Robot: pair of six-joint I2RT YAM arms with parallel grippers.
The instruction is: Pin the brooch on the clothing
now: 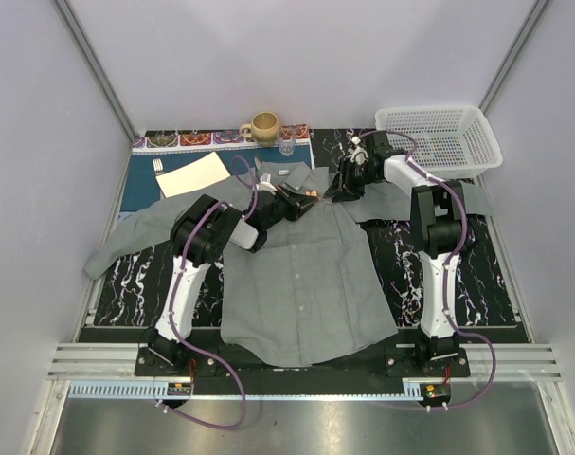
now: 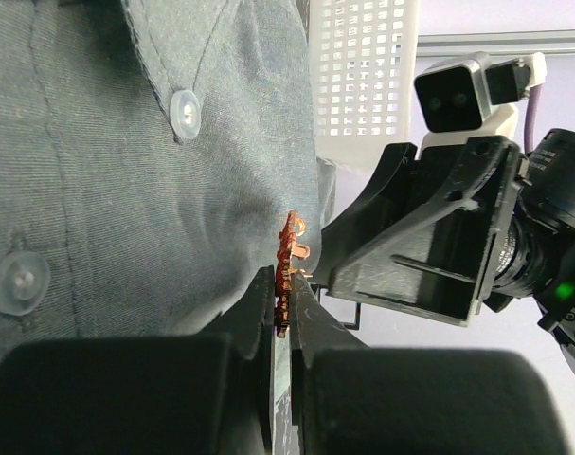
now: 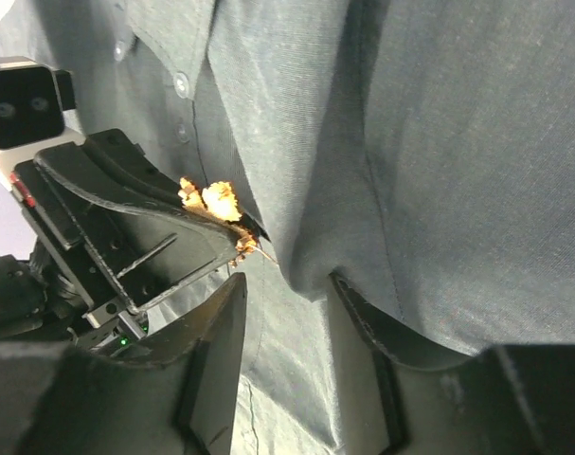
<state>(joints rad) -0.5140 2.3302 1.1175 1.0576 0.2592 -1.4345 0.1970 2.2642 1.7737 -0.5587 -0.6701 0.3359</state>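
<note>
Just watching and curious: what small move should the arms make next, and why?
Probably the right gripper should close on the shirt fold between its fingers. The left gripper holds the brooch edge-on right beside the cloth, while the right gripper straddles a raised fold of shirt next to it, seemingly offering fabric for the pin.

1. The shirt (image 1: 306,275) lies spread on the bench (image 1: 495,284), collar at the far end.
2. The left claw (image 1: 304,198) and right claw (image 1: 342,190) meet near the collar, with the brooch (image 1: 310,194) between them at the shirt.
3. The basket (image 1: 439,139) sits far right.
4. The mug (image 1: 264,126) and glass (image 1: 287,144) stand far centre, with the placemat (image 1: 140,185) far left.
</note>
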